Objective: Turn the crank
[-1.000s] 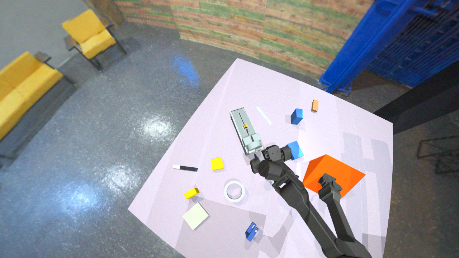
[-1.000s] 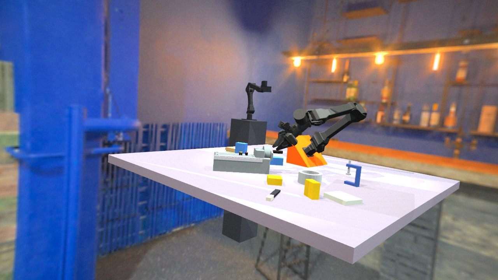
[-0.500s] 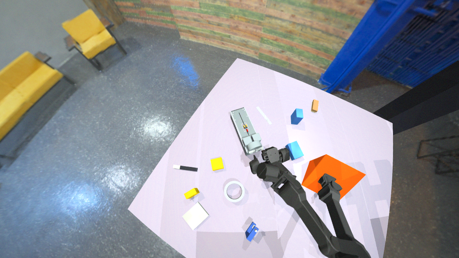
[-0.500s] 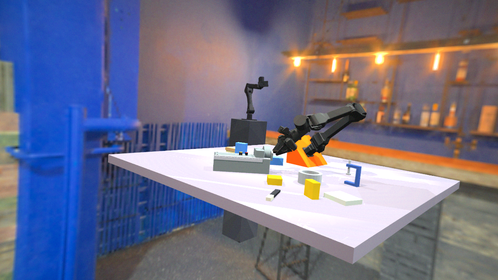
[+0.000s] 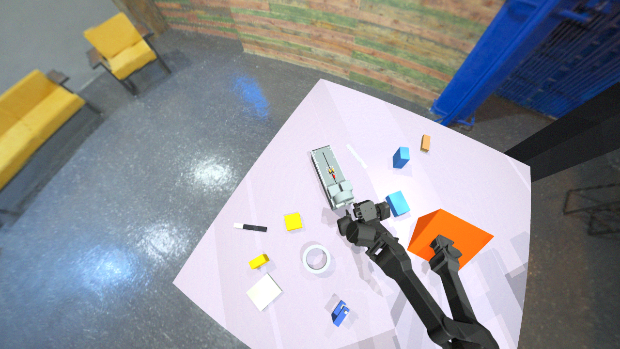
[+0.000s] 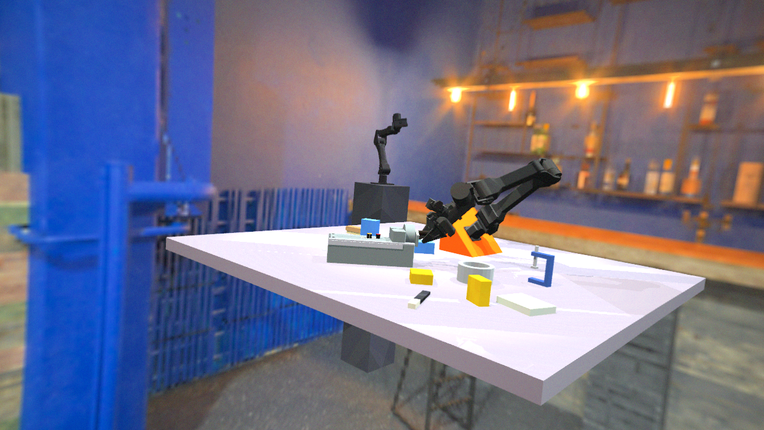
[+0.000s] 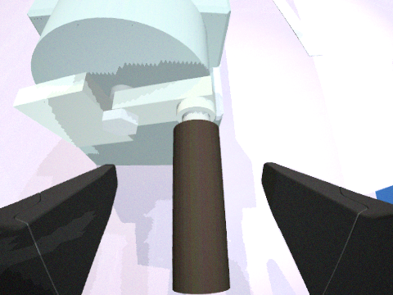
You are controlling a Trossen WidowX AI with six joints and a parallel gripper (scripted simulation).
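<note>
The grey crank machine (image 5: pixel 320 163) (image 6: pixel 368 254) stands on the table. Its red pointer (image 5: pixel 333 176) (image 6: pixel 378 235) sits a little to the crank side of the two brass zero marks (image 5: pixel 331 170) (image 6: pixel 369 235), not level with them. The wrist view shows the pale crank arm (image 7: pixel 160 100) and the dark brown handle (image 7: pixel 199 205), which points toward me. My gripper (image 5: pixel 351 208) (image 6: pixel 421 235) (image 7: pixel 191 173) is open, with one finger on each side of the handle and a visible gap on both sides. The pointer and marks are out of the wrist view.
A blue block (image 5: pixel 397 203) lies right of the gripper, with an orange wedge (image 5: pixel 461 225) (image 6: pixel 453 245) beyond it. A yellow block (image 5: pixel 293 221) (image 6: pixel 421 276), a grey ring (image 5: pixel 304 259) (image 6: pixel 475 275) and a blue clamp (image 5: pixel 339 315) (image 6: pixel 548 270) stand on the table's other side.
</note>
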